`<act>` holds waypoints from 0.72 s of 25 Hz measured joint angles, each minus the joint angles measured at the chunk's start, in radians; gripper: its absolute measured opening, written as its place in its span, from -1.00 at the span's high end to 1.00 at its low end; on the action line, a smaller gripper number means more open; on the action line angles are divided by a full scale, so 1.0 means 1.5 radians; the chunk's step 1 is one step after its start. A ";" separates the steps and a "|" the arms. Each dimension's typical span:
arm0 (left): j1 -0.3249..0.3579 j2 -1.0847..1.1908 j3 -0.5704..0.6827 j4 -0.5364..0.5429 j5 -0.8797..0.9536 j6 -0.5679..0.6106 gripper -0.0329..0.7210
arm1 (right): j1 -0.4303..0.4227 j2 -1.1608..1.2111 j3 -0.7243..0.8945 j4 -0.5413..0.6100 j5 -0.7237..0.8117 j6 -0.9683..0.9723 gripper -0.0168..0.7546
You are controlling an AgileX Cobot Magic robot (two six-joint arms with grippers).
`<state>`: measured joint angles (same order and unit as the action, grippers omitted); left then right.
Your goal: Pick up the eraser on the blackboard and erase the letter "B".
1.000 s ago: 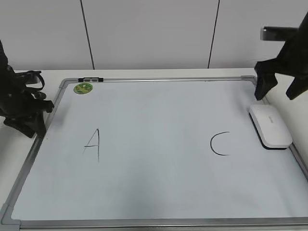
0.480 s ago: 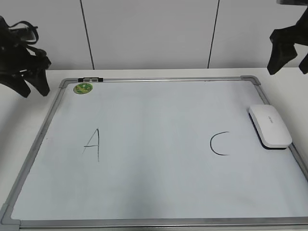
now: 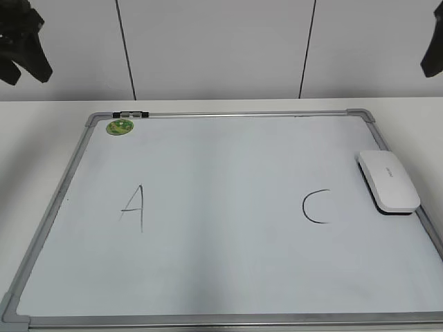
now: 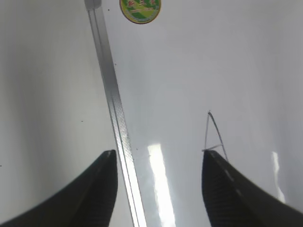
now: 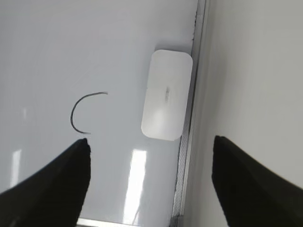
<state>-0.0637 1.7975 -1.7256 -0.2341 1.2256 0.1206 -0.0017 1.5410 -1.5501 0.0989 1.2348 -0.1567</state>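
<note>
The blackboard [image 3: 221,277] is a white board with a grey frame, lying flat on the table. It bears a black "A" [image 3: 133,207] and "C" [image 3: 316,206]; no letter "B" shows between them. The white eraser [image 3: 387,181] lies at the board's right edge, also in the right wrist view [image 5: 166,94]. My left gripper [image 4: 158,158] is open and empty, high above the board's left frame; it shows at top left in the exterior view [image 3: 24,52]. My right gripper [image 5: 151,146] is open and empty, high above the eraser, and shows at top right [image 3: 432,55].
A round green magnet [image 3: 119,126] sits at the board's top left corner, also in the left wrist view [image 4: 140,9]. A small black-and-white clip [image 3: 130,113] sits on the top frame. White table surrounds the board; a white panelled wall stands behind.
Both arms have risen from beside the board's edges to the top corners of the exterior view. The eraser and letters have not moved.
</note>
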 joint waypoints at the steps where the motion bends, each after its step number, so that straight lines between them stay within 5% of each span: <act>1: -0.006 -0.027 0.019 0.000 0.000 0.000 -0.20 | 0.000 -0.028 0.019 -0.001 0.001 0.000 -0.58; 18: -0.047 -0.532 0.407 0.003 0.016 -0.008 -0.20 | 0.000 -0.476 0.352 0.004 0.011 0.021 -0.57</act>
<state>-0.1342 0.9989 -1.1146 -0.2300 1.2490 0.1089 -0.0017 0.8265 -1.0227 0.1046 1.2516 -0.1253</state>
